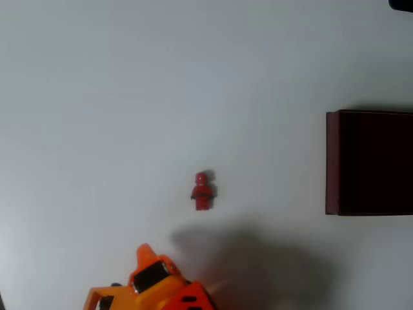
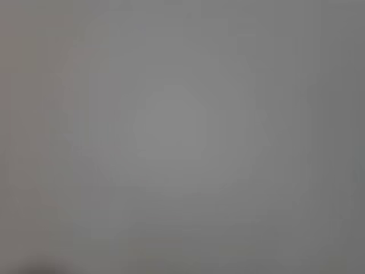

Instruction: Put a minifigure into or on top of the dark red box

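Note:
The minifigure [image 1: 202,189], a tiny all-red toy, lies on the white table near the middle of the overhead view. The dark red box [image 1: 332,161] stands at the right edge, with thin maroon walls and a nearly black inside, cut off by the frame. My orange arm comes in at the bottom left, and its gripper [image 1: 146,253] points up towards the minifigure from well below and to the left of it, apart from it. Whether the fingers are open or shut cannot be told. The wrist view is a blurred, even grey.
The arm casts a soft shadow [image 1: 251,265] on the table to the right of it, below the minifigure. A dark object [image 1: 401,4] cuts into the top right corner. The white table [image 1: 129,97] stretches between minifigure and box.

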Available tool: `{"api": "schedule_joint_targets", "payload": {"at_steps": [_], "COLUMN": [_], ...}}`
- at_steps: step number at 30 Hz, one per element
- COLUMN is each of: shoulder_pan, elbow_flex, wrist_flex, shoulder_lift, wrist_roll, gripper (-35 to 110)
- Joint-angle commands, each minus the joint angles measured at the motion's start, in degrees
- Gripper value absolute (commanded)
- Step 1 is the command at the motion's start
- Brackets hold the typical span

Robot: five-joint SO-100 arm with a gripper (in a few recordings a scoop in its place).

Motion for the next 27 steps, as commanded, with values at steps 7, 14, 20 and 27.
{"api": "schedule_joint_targets", "payload": {"at_steps": [7, 14, 20, 27], "shoulder_pan": [-1.7, -1.7, -1.6, -1.1], "elbow_flex": [0.1, 0.1, 0.1, 0.1], "wrist_flex": [1.1, 1.1, 1.1, 1.1], "shoulder_lift": [0.9, 0.9, 0.9, 0.9], "wrist_roll": [-1.3, -1.3, -1.3, 0.6], "gripper": [0, 0, 0, 0]}}
